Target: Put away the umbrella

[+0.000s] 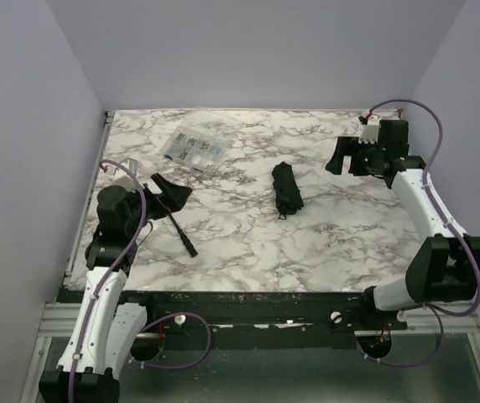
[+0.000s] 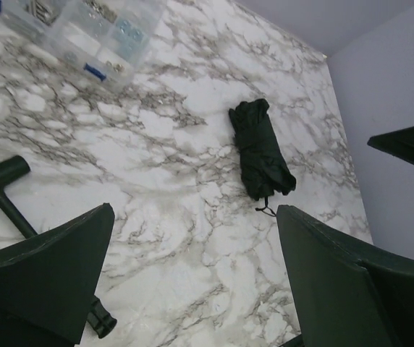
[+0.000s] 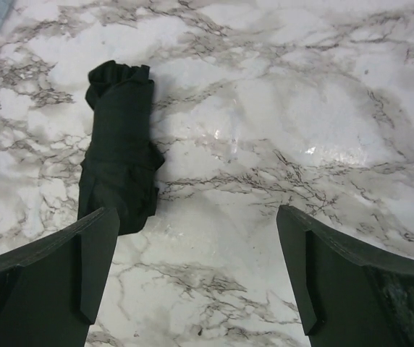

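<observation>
The marble-patterned table (image 1: 248, 243) fills most of the space, with pale lilac walls (image 1: 257, 50) closing it in on three sides. The two white-and-black arms come up from its near edge.

The right gripper (image 3: 196, 211) hangs over the far right part of the table with its fingers spread wide and nothing between them. The left gripper (image 2: 194, 210) is raised at the near left, its fingers just as wide apart and also holding nothing.

A clear plastic compartment box (image 1: 192, 149) with small parts in its cells lies at the far left, well apart from both grippers.

The umbrella (image 1: 287, 190) lies folded into a dark bundle near the middle of the table, running roughly from far to near, with a small cord loop (image 2: 266, 210) at its nearer end. Only bare marble lies between it and the right gripper.

A thin black tool with a T-shaped handle (image 1: 177, 214) lies on the left. Its rod passes well under one finger of the left gripper, so it sits between that arm and the umbrella.
</observation>
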`<state>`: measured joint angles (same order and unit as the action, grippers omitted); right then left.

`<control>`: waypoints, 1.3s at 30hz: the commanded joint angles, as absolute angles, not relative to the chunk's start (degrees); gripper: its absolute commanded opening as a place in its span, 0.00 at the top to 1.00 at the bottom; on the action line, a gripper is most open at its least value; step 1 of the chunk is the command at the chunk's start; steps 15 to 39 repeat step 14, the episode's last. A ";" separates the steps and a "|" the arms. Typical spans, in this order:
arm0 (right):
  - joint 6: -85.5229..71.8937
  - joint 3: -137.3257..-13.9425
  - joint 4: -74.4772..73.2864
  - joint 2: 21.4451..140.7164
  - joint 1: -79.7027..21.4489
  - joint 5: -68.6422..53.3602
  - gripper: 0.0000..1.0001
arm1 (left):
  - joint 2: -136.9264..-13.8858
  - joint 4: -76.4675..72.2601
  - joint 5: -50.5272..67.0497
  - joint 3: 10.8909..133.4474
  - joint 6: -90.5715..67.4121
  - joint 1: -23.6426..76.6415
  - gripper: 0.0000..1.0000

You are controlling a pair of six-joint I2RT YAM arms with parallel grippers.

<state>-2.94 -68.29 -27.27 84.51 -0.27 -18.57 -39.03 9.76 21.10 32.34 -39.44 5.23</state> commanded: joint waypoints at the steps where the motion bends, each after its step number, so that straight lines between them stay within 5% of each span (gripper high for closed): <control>1: -2.25 -68.73 -29.58 79.35 -0.28 -20.08 0.00 | -39.47 22.59 23.95 44.25 -30.91 0.54 0.01; 39: -0.60 -68.57 -31.70 75.21 5.89 -27.27 0.01 | -39.11 27.16 24.66 50.37 -28.66 0.53 0.01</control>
